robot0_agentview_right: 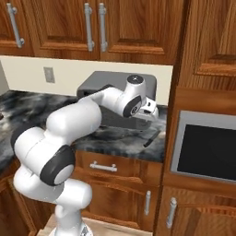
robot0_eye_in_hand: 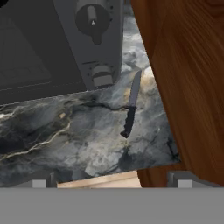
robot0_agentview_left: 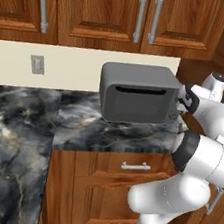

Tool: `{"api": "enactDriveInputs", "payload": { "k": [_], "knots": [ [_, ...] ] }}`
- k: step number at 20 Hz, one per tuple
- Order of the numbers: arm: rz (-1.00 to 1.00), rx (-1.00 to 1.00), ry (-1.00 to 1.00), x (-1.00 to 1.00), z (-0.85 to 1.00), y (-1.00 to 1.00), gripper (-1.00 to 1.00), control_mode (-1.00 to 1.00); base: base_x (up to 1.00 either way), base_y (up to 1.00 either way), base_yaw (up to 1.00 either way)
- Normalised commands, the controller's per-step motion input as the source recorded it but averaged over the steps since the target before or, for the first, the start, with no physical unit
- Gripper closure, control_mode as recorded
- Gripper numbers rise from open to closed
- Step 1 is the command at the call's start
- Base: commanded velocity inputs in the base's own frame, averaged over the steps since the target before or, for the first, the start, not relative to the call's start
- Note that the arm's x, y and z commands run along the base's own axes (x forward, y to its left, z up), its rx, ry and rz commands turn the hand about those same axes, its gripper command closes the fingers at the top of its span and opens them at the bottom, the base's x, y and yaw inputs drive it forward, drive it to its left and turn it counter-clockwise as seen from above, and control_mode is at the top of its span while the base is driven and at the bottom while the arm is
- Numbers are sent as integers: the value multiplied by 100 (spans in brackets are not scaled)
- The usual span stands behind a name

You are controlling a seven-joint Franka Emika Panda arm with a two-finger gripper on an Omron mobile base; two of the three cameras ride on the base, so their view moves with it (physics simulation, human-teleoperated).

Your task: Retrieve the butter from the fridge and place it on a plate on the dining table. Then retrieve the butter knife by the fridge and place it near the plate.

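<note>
The white arm's end effector (robot0_agentview_right: 150, 112) hangs over the right end of the black, grey-veined marble surface (robot0_agentview_left: 96, 132), its two dark fingertips (robot0_eye_in_hand: 41, 180) spread wide apart with nothing between them. In the hand view, just beyond those tips, a dark butter knife with a ribbed black handle and a slim grey blade (robot0_eye_in_hand: 130, 107) lies flat on the marble — handle toward the front edge, blade pointing back toward the wall. It rests in the narrow strip between the grey box-shaped toaster oven with a round knob (robot0_eye_in_hand: 87, 39) and the tall brown wooden cabinet side (robot0_eye_in_hand: 188, 78), close to both but touching neither. In the right base view the knife shows as a thin dark sliver (robot0_agentview_right: 152, 137) just below the end effector, near the surface's front edge.

The toaster oven stands against the cream backsplash — its dark glass door is closed, so what is inside cannot be told. Below the surface, a wooden drawer with a silver bar handle (robot0_agentview_left: 135, 166) is shut. Farthest back, the upper wooden cupboards with long silver handles (robot0_agentview_left: 140, 17) are all closed.
</note>
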Motion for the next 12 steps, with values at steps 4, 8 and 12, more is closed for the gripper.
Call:
{"api": "enactDriveInputs", "payload": {
  "k": [4,8,12],
  "knots": [
    [0,0,0,0,0,0,-100,100,66,6,-11],
    [0,0,0,0,0,0,-100,100,46,0,-4],
    [-8,-19,19,5,-84,6,-100,-100,0,0,0]
  ]
}}
